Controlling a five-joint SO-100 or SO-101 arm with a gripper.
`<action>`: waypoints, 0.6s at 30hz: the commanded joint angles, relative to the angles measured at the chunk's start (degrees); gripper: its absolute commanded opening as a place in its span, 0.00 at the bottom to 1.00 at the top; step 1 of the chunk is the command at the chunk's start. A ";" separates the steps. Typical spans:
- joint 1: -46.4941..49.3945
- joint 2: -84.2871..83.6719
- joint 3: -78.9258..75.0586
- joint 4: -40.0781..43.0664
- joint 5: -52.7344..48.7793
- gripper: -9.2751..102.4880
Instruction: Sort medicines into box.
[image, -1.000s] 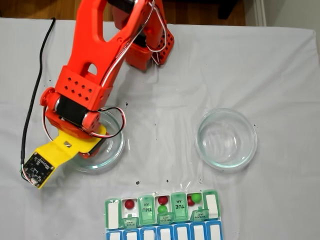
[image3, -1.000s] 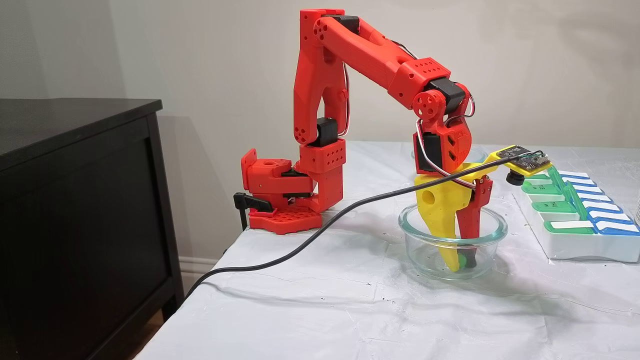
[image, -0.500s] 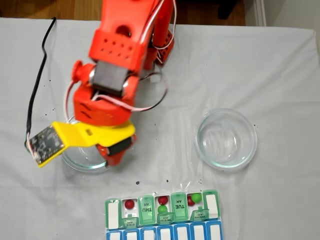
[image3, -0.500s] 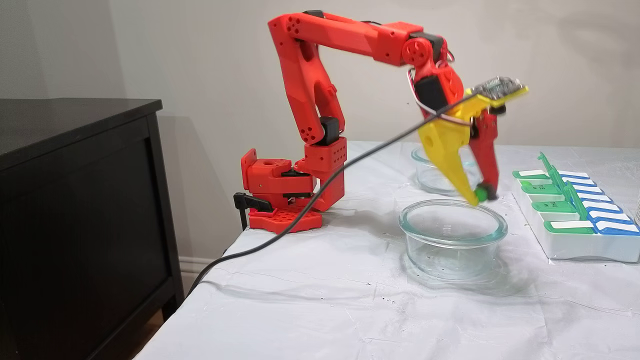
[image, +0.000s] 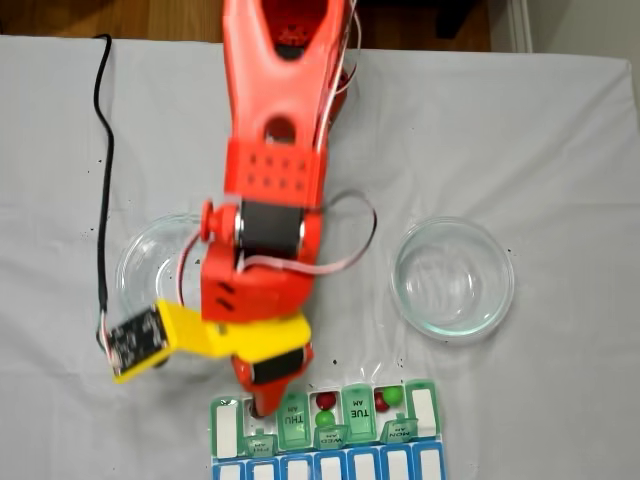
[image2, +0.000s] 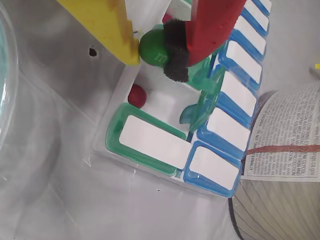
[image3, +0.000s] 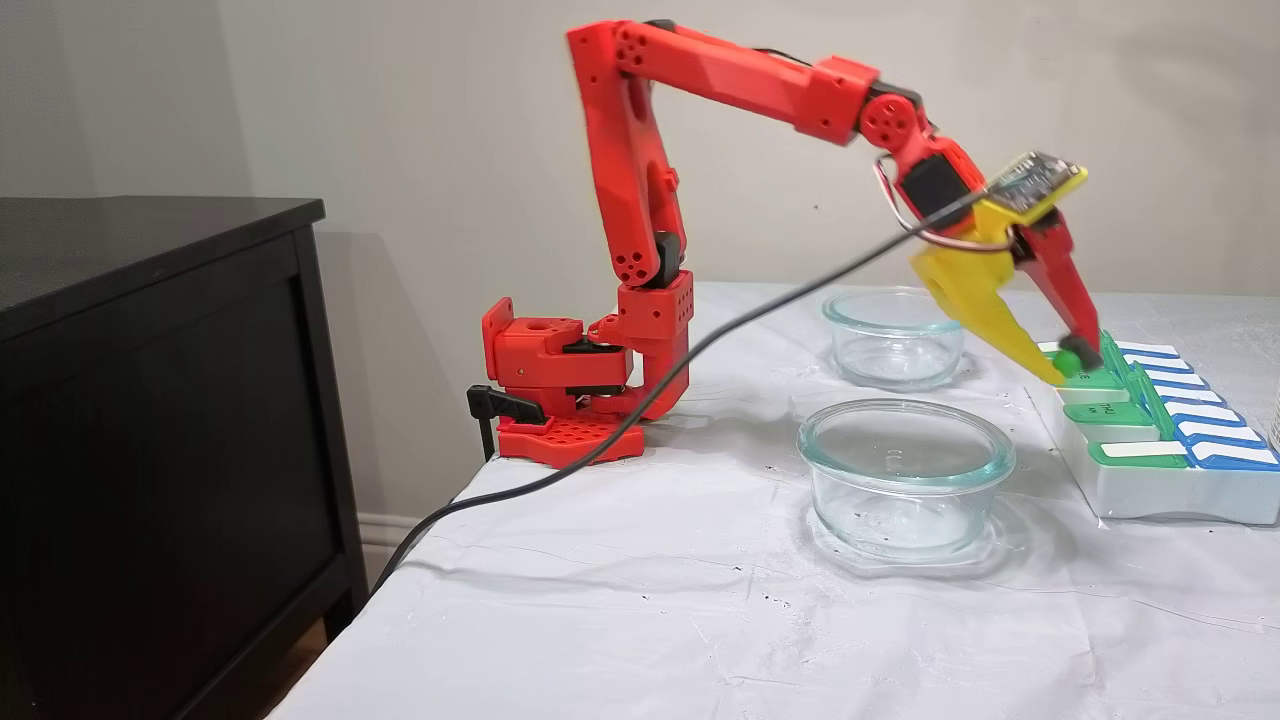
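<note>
The gripper (image2: 152, 50) is pinched almost shut on one green ball (image2: 155, 49), with the yellow finger on one side and the red finger's black pad on the other, so the little ball cannot roll away. It hangs just above the pill box (image2: 150, 142), over the open cell that already has one red ball (image2: 137, 95) in it. I think it stays up high so the ball can drop straight down into that white cell. From the side, the gripper (image3: 1066, 362) tips down toward the near end of the pill box (image3: 1150, 490). From above, other open cells in the pill box (image: 425, 405) already hold red and green balls (image: 326, 400), and their green lids stand up so balls can go in. The two glass bowls (image: 453, 275) sit behind the pill box, between it and the arm's base, and both look empty, so this green ball seems to be the last one to sort.
</note>
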 joint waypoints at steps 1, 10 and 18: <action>-0.53 -4.39 -10.37 -2.72 1.58 0.08; -1.14 -5.19 -9.23 -8.17 3.43 0.08; -1.58 -6.86 -9.58 -6.24 3.60 0.15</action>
